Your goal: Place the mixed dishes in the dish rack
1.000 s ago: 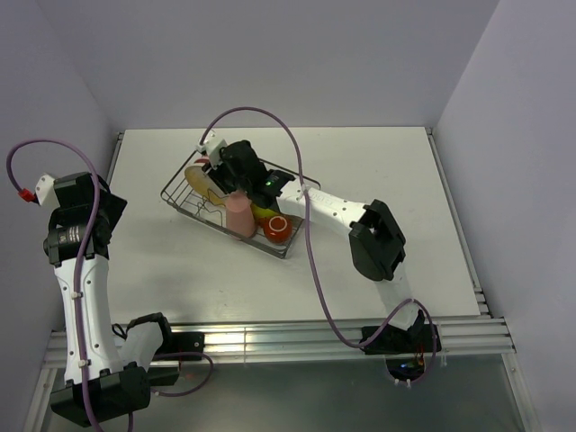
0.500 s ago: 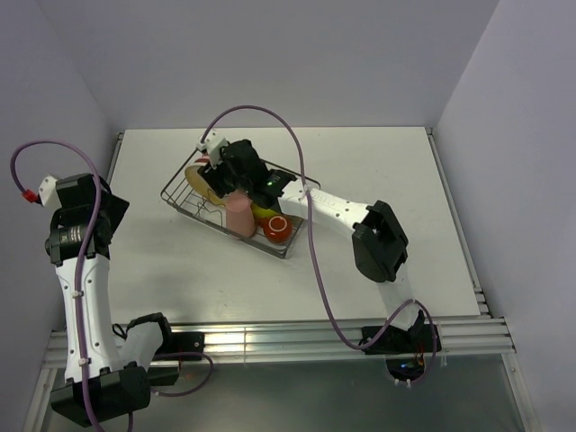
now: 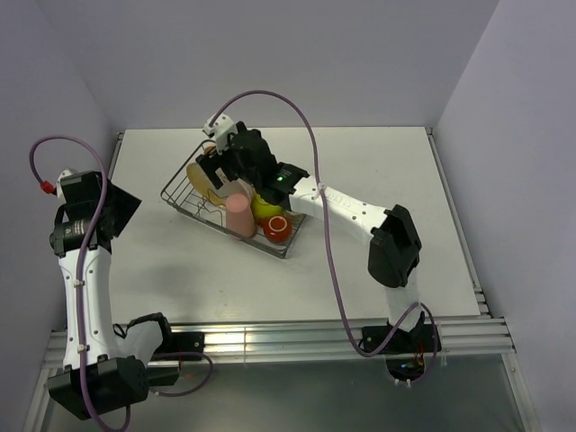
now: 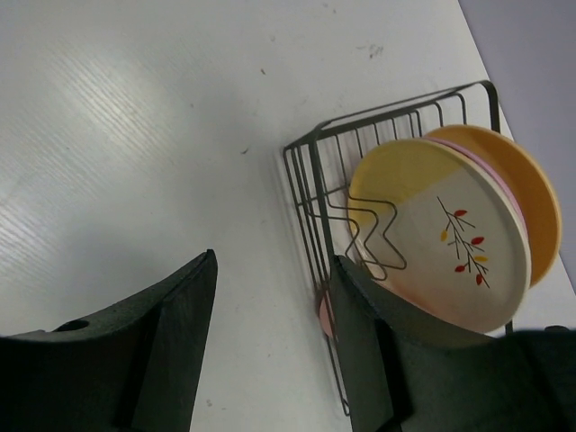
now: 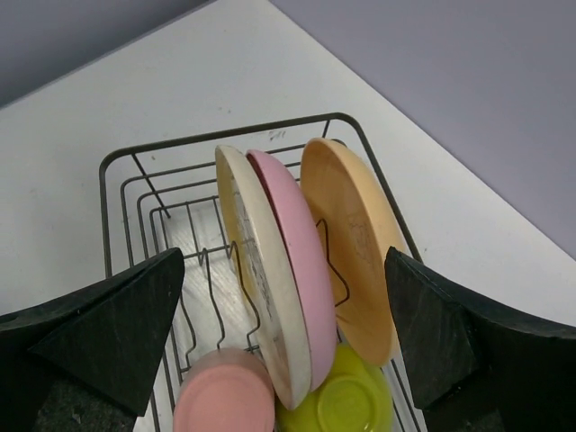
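Left arm is re-posing slightly since a second ago; left gripper [image 4: 270,351] is hanging part-open and empty beside the dish rack [image 4: 310,207]. Salmon tumbler [image 3: 239,216] is now standing released inside the rack, by the three plates [image 4: 450,243], green bowl [image 3: 262,207] and red mug [image 3: 278,228]. Right gripper [image 5: 283,270] is lifting away, jaws spread wide, carrying nothing. Loading is looking nearly finished.

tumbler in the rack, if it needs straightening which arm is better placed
Right. The right pincer hangs open directly over the dish rack, with the tumbler close beneath it. The left pincer is open too, but sits off the rack's side, over the table.
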